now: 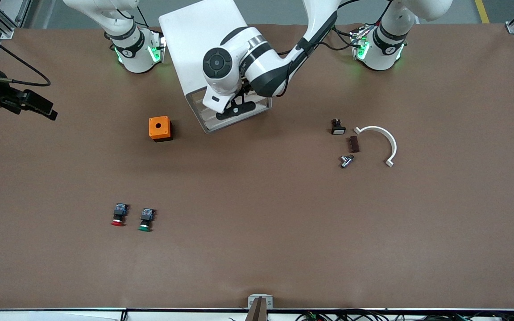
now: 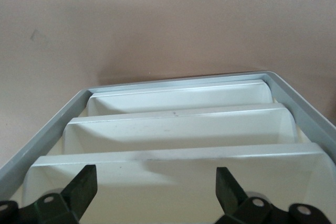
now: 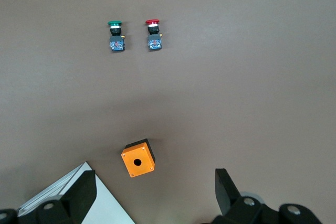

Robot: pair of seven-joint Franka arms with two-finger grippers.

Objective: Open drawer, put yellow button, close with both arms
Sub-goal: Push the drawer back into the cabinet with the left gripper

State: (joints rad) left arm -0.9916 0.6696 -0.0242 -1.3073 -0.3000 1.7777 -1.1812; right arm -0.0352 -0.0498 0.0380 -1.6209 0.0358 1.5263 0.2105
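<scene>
The white cabinet stands between the two arm bases, its drawer fronts facing the front camera. My left gripper hangs open just in front of those fronts. In the left wrist view the open left gripper straddles the nearest cream drawer front, and the two lower fronts look shut. I cannot tell whether this nearest front is the highest drawer. My right gripper is open and empty, raised high beside the cabinet over the orange box; it shows at the edge of the front view. The yellow button is out of view.
An orange box with a hole sits beside the cabinet toward the right arm's end. A red-capped button and a green-capped button lie nearer the front camera. A white curved bracket, a brown block, a black part and a metal fitting lie toward the left arm's end.
</scene>
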